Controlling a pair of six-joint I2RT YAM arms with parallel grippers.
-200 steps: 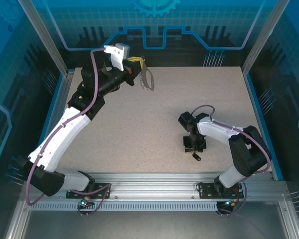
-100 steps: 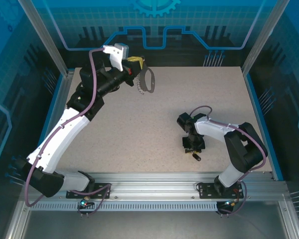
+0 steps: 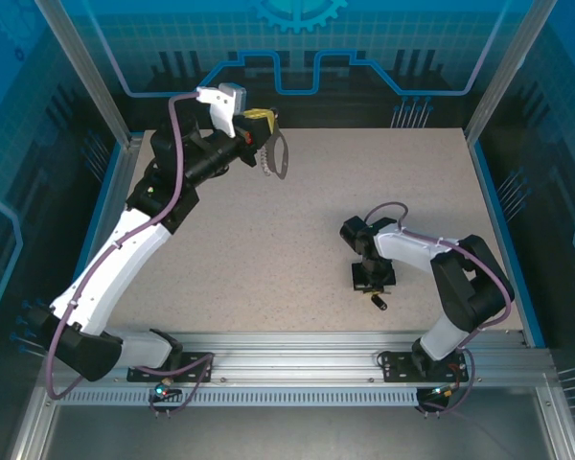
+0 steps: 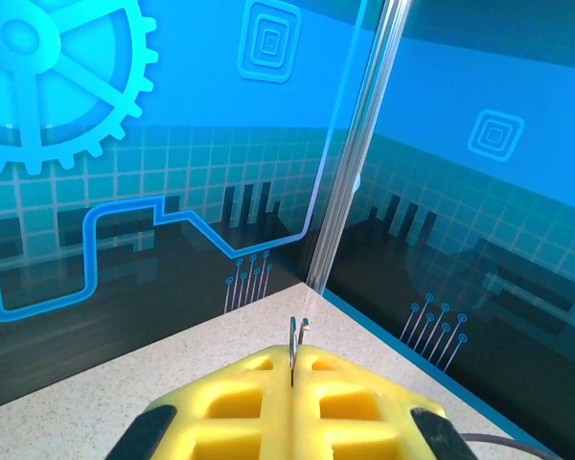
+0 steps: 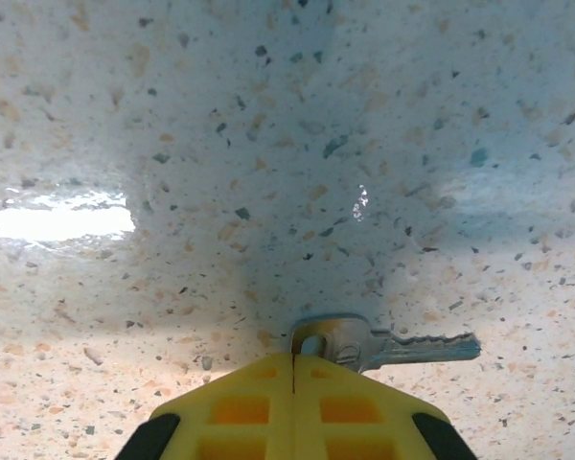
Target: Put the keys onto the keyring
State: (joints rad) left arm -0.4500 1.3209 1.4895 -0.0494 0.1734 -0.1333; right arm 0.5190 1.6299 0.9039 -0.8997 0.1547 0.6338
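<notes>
My left gripper (image 3: 266,126) is raised over the far left of the table (image 3: 307,220), shut on the keyring (image 3: 281,159). The dark strap loop hangs below it, with a silvery chain (image 3: 265,161) along its left side. The left wrist view has thin metal ring wire (image 4: 293,335) pinched in the seam of the yellow fingers (image 4: 240,402). My right gripper (image 3: 374,279) points down at the table, shut. Its tips (image 5: 294,357) rest on the head of a silver key (image 5: 364,347) lying flat, blade pointing right. A tiny black-headed key (image 3: 379,302) lies just in front of that gripper.
Blue patterned walls and aluminium posts (image 3: 86,77) enclose the table on three sides. A metal rail (image 3: 297,350) with both arm bases runs along the near edge. Bare speckled tabletop lies between the two grippers.
The hanging keyring loop swung and turned under the left gripper. The right arm's elbow shifted slightly; its gripper stayed at the keys.
</notes>
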